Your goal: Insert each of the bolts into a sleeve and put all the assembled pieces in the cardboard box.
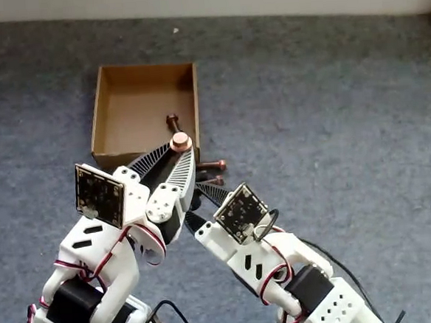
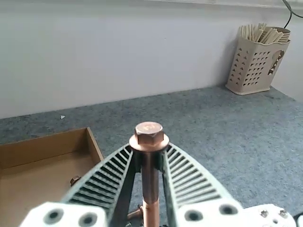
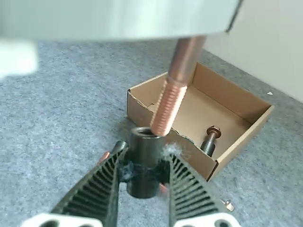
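- Toward the far edge of the carpet [image 1: 330,109], left of centre: cardboard box [image 1: 144,67], open side up, w/ one assembled piece [image 1: 173,123] lying inside by its right wall. By my read, 1 done, more to go.
- Just in front of the box's near wall: left gripper [image 1: 176,154] clamped on a copper bolt [image 1: 180,142], fingers pinching the shank right under the hex head. Bolt hangs roughly upright, head up, thread down, prob. so the free threaded end can go into a sleeve from above.
- On the carpet just off the box's near right corner: two loose bolts [image 1: 214,166], lying flat, side by side, no sleeves on them. They sit within easy reach of both arms, likely next in line.
- Right of the left gripper and lower: right gripper [image 3: 143,150] closed on a black sleeve [image 3: 142,182], gripped round its body, bore facing up, i.e. held as a steady socket for the bolt.
- Thread tip sits at the sleeve's mouth, touching or just entering; can't tell which. In the right wrist view the bolt looks tilted vs. the sleeve's axis, so alignment seems the main risk.
- Step in hand, as I judge it: insertion, done in mid-air close to the box so the drop-off is short.
- At the wall beyond the carpet: perforated basket [image 2: 255,61] of wooden sticks, not part of the job.
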### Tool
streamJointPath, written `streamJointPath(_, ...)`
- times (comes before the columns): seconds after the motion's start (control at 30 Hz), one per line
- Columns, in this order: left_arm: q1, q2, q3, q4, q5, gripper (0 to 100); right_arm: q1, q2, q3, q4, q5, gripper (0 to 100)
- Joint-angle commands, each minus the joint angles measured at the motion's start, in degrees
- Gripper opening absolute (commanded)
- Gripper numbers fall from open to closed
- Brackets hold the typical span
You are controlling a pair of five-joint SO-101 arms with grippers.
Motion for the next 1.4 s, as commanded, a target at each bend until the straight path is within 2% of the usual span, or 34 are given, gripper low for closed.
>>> streamJointPath(0.0, 0.1, -0.6, -0.4, -1.6, 1.0, 1, -0.2, -1.2, -1.7, -1.8, 0.4, 0.4)
streamJointPath(0.17, 0.1, -0.6, -0.5, -1.6, 1.0, 1, 2.1, -1.2, -4.8, -1.7, 0.2, 0.4)
streamJointPath(1.17, 0.7, -0.6, 1.7, -1.6, 1.0, 1, 2.5, -9.4, -6.5, -1.7, 0.5, 0.4)
streamJointPath(1.37, 0.7, -0.6, 1.5, -1.6, 1.0, 1, 3.2, -9.5, -7.0, -10.2, 0.6, 0.4)
